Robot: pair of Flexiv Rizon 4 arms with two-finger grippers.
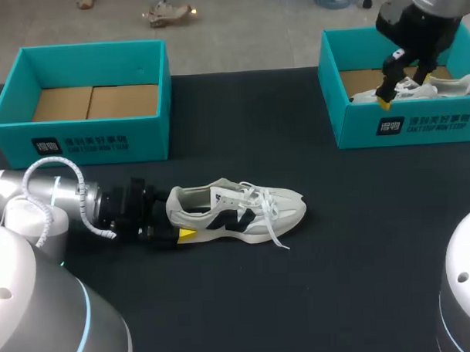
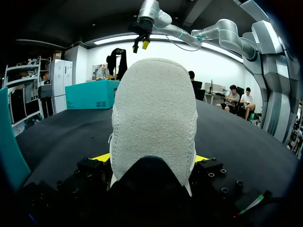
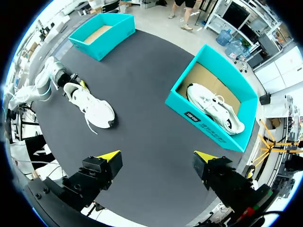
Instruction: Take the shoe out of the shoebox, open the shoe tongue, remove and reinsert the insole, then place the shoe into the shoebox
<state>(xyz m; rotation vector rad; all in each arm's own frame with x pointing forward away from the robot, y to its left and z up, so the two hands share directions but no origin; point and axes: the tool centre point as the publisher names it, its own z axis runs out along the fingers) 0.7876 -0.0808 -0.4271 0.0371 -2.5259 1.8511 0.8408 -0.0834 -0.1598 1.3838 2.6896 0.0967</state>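
One white mesh sneaker [image 1: 240,210] lies toward the black surface's [image 1: 362,280] left front edge, its heel pinched by the left hand [image 2: 151,161]. The right hand [image 3: 156,158] hangs spread above the bare surface in front of the far-right teal cardboard shoebox [image 1: 403,124], which holds a second white sneaker [image 1: 440,88]. Another teal shoebox [image 1: 87,142] sits at the far-left corner.

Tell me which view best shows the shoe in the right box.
The right wrist view: it looks down into the box, showing the whole shoe. The head view shows only its top above the box wall, partly behind the right gripper. The left wrist view shows only the box's outside, far off.
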